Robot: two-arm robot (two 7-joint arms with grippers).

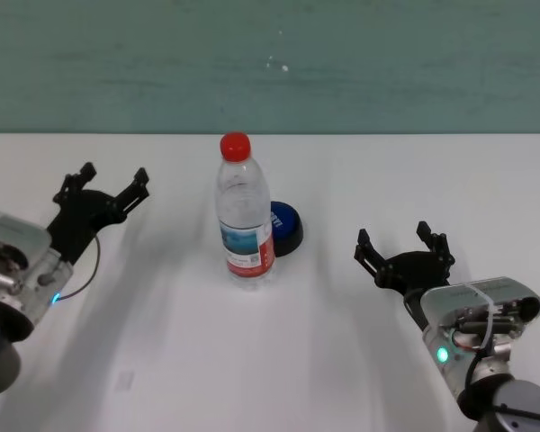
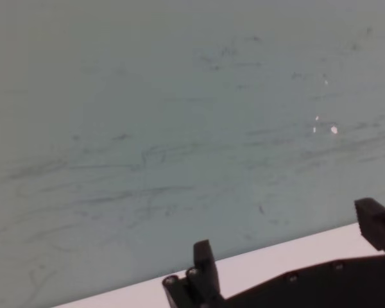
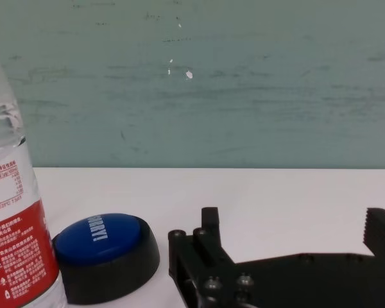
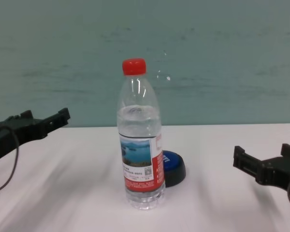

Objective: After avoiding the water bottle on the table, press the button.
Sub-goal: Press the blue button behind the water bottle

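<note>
The water bottle (image 1: 245, 216) stands upright in the middle of the white table (image 1: 180, 360), with a red cap and a red-and-white label; it also shows in the chest view (image 4: 140, 145) and the right wrist view (image 3: 13, 224). The blue button (image 1: 286, 227) on its black base sits just behind the bottle, to its right, partly hidden by it; it shows in the chest view (image 4: 174, 166) and the right wrist view (image 3: 106, 253). My right gripper (image 1: 403, 245) is open, low over the table to the right of the button. My left gripper (image 1: 112, 183) is open at the far left.
A teal wall (image 1: 270, 63) runs behind the table's far edge. Bare tabletop lies between my left gripper and the bottle. A thin cable (image 1: 85, 274) loops beside the left arm.
</note>
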